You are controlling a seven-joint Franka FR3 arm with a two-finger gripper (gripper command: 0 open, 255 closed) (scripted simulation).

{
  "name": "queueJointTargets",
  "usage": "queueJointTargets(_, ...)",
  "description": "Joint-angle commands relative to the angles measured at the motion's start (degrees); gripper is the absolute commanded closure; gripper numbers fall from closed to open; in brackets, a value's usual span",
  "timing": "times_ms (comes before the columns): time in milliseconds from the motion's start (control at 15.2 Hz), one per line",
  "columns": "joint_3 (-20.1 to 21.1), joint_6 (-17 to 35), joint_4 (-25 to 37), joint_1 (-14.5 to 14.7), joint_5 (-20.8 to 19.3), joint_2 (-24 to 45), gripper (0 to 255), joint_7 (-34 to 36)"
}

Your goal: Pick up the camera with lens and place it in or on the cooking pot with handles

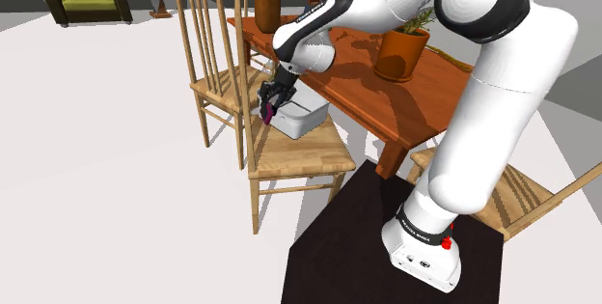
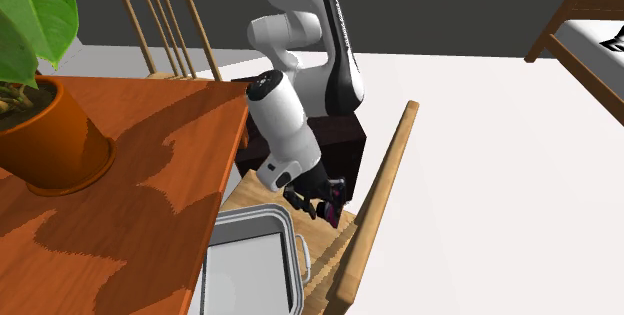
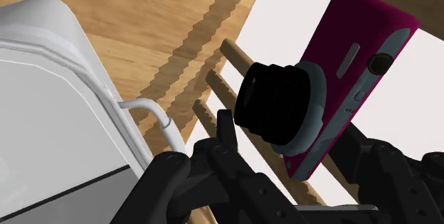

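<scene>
I have the gripper (image 1: 268, 111) clenched on the magenta camera (image 3: 352, 73), just beside the white pot (image 2: 250, 263) on the wooden chair (image 1: 299, 157). The chair's back spindles (image 3: 235, 53) crowd close, and the table (image 1: 357, 75) stands beyond.
</scene>
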Motion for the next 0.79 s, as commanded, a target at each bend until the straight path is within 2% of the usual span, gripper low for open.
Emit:
queueJointTargets(0, -0.25, -1.16, 0.42, 0.01, -1.16, -0.89, 255, 1.10)
queueJointTargets(594, -0.88, -6.45, 2.45, -0.01, -5.71, -4.90, 255, 5.73)
queueJointTargets(726, -2.16, -8.42, 5.09, -1.46, -5.17, -3.22, 255, 3.21)
